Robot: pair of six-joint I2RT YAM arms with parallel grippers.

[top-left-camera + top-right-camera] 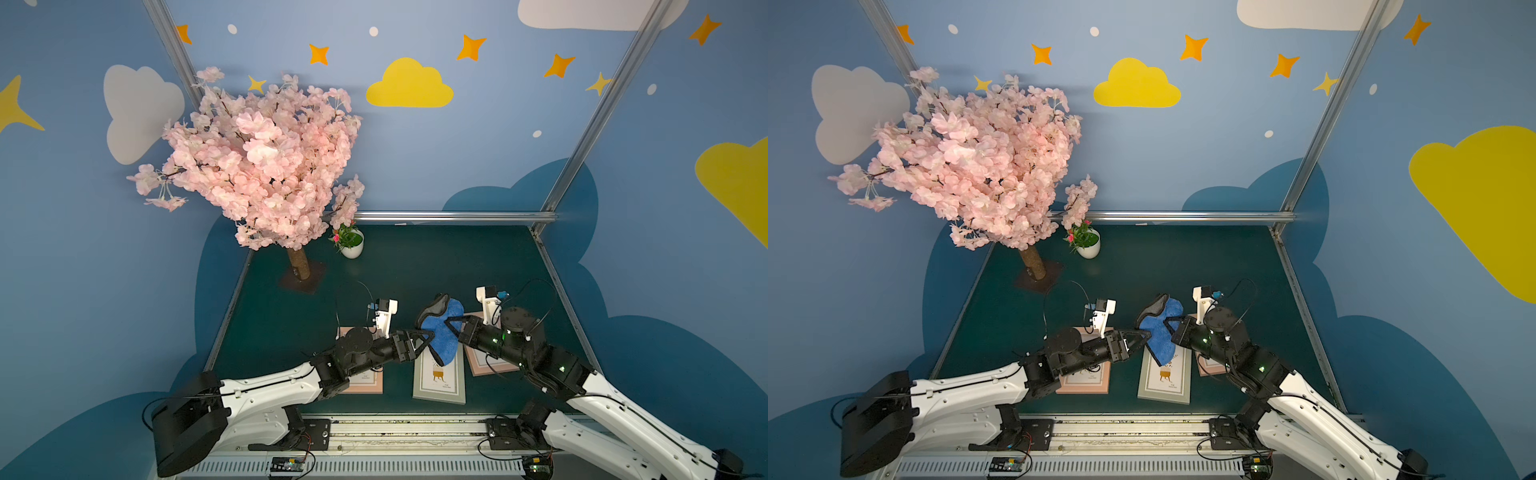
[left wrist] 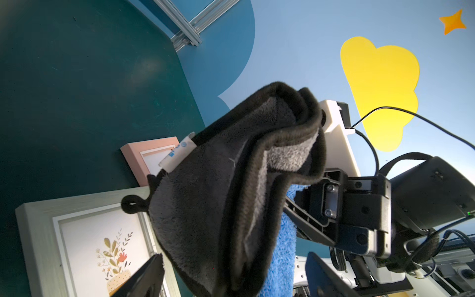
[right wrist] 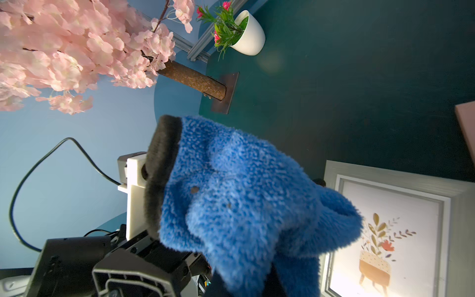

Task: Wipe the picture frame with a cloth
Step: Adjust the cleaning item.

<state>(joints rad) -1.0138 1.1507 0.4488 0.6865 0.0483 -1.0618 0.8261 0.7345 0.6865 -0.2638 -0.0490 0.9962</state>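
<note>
As both top views show: right gripper [image 1: 451, 322] clamps the cloth [image 1: 441, 332] over the grey picture frame [image 1: 438, 384]; left gripper [image 1: 424, 337] at the cloth's edge.
Left wrist: left gripper jaws wide, cloth's dark side between them.
Right wrist: blue side overlaps the frame's far end.

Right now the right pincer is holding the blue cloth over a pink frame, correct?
Not pink. The right pincer, shut on the cloth, holds it over the grey frame in the middle. The left pink frame and the right pink frame lie beside it. Both top views show this.
</note>
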